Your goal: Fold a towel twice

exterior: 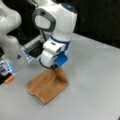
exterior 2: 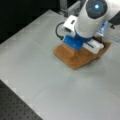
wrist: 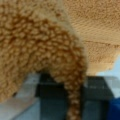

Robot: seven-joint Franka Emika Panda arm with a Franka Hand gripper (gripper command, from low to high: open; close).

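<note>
The orange-brown towel point(exterior: 46, 87) lies on the grey table point(exterior: 95, 82). One side of it is pulled up into a peak under my gripper point(exterior: 55, 68). In a front view the arm's white and blue hand covers the towel point(exterior 2: 75, 60) from above, so the fingertips are hidden there. The wrist view is filled with terry cloth of the towel point(wrist: 37, 42). A narrow strip of it hangs pinched in the gripper point(wrist: 73, 101) between the dark fingers point(wrist: 50, 100).
The arm's white base point(exterior: 10, 42) stands at a front view's left, beside a blue-lit device point(exterior: 5, 67) and a small orange object point(exterior: 9, 79). A black perforated board point(exterior 2: 15, 107) borders the table point(exterior 2: 37, 62) at a front view's bottom left.
</note>
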